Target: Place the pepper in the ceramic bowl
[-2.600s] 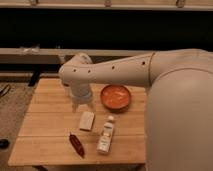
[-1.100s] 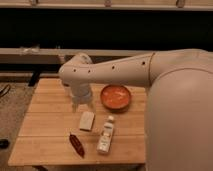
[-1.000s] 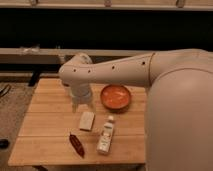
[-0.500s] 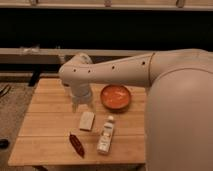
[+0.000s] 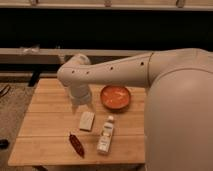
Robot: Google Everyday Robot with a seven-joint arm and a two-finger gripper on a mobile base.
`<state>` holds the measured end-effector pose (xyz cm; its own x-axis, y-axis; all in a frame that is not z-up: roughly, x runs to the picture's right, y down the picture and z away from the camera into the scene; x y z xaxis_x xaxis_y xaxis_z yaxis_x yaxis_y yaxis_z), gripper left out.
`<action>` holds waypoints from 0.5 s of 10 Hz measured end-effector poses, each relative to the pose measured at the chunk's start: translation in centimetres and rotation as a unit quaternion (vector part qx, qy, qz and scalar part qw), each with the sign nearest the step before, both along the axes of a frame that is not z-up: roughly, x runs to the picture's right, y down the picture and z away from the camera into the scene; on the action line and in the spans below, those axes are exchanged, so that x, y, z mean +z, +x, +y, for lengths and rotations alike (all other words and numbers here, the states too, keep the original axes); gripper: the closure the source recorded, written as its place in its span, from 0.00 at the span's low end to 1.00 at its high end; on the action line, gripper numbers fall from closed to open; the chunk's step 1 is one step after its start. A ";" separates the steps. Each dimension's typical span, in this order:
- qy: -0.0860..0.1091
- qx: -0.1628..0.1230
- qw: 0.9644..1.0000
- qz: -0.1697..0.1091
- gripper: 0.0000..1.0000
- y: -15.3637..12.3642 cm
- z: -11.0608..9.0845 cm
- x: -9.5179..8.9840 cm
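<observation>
Pepper (image 5: 76, 145) lies flat on the wooden table (image 5: 47, 107), in the lower left part of the frame, near the front edge of the table. It is dark red and slim, and it lies diagonally, with one end toward the upper left and the other toward the lower right. Nothing touches it.

Just above and to the right of it lies a pale tan block (image 5: 86, 120). A white bottle (image 5: 105, 135) lies on its side to the right of the pepper, beside the block.

The ceramic bowl (image 5: 116, 96) is orange and stands upright right of the centre of the frame, well apart from the pepper.

The big white arm (image 5: 115, 72) comes from the right side and bends down over the table. The gripper (image 5: 81, 104) hangs at its end, left of the bowl and just above the tan block. The gripper is partly open. It holds nothing that I can see.
</observation>
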<state>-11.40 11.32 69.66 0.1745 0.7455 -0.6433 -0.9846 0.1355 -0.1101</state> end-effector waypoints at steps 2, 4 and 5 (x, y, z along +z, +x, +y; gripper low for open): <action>-0.010 -0.039 0.998 -0.049 0.35 -2.4 3.6 -1.0; -0.032 -0.057 0.995 -0.076 0.35 -4.1 7.5 -1.6; -0.049 -0.065 0.993 -0.083 0.35 -4.6 9.8 -1.4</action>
